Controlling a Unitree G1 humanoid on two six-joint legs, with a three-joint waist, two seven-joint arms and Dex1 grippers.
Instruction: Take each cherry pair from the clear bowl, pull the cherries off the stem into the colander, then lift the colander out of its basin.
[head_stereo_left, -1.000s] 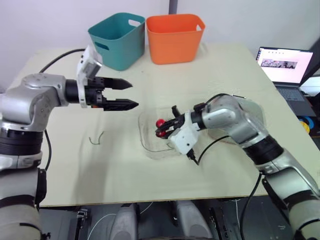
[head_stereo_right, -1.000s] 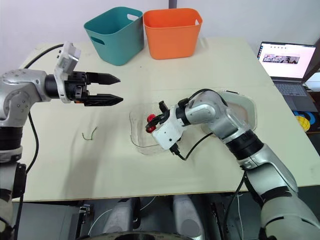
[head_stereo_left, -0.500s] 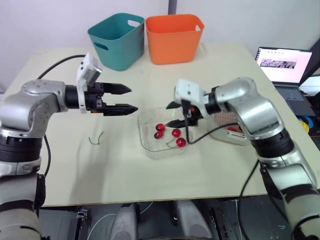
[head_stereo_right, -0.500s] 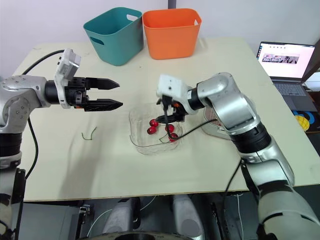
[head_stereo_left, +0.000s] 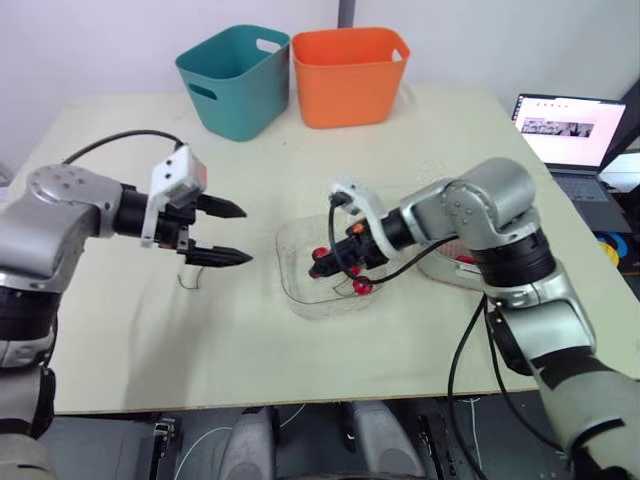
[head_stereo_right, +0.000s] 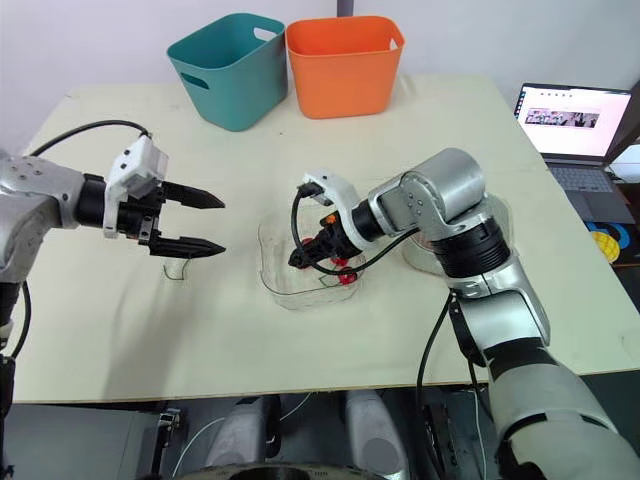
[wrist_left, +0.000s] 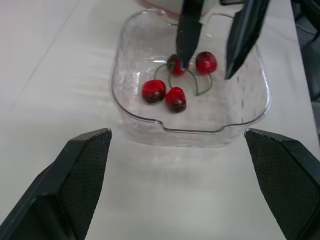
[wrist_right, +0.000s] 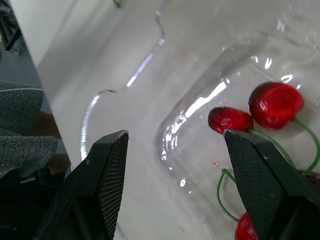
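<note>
At worktop (head_stereo_left: 450, 130) centre: clear bowl (head_stereo_left: 290, 285), four cherries (wrist_left: 165, 92) inside on green stems.
Right hand (wrist_left: 205, 73): fingers apart, coming from bowl's 3 o'clock, tips above the cherries, clamped on none.
Left hand (head_stereo_left: 246, 234): fingers apart, hovering at bowl's 9 o'clock, clear of cherries.

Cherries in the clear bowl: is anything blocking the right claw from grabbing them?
Nothing visible does. The right gripper is hovering over the clear bowl with its fingers open and their tips close to the cherries, which lie uncovered on the bowl's floor. The left gripper hangs open off to the side, outside the bowl.
</note>
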